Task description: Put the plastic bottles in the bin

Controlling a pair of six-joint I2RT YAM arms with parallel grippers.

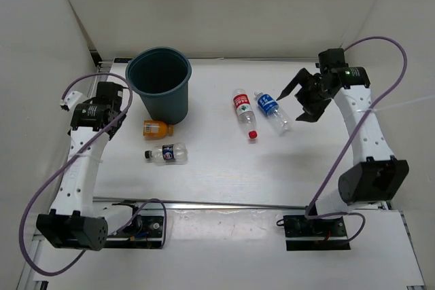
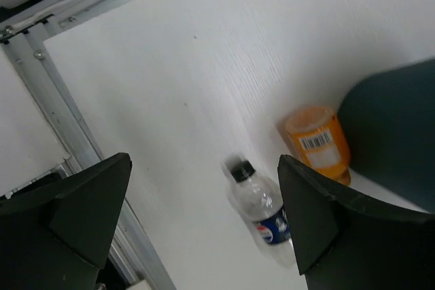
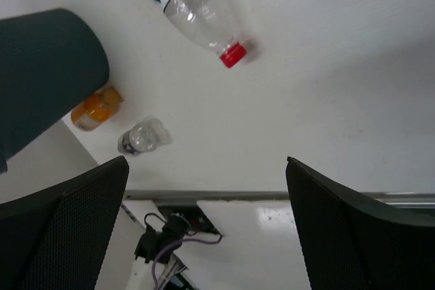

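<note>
Desk [image 1: 217,174] carries everything. The bin [image 1: 160,83] stands upright at far left, its mouth open to take drops. Both hands hang spread wide and empty, the left hand [image 2: 204,161] over one pair, the right hand [image 1: 290,107] beside the other, probably to split the work. All four lie flat outside the bin: red-label bottle [image 1: 243,110] beside blue-label bottle [image 1: 270,109]; dark-label bottle [image 1: 168,153]; orange bottle [image 1: 156,128] just beside the bin's foot.

fingers [image 3: 68,236] spread, empty | red-cap bottle [image 3: 194,8] lying flat | orange bottle [image 3: 95,108] beside bin [image 3: 47,73]
</note>
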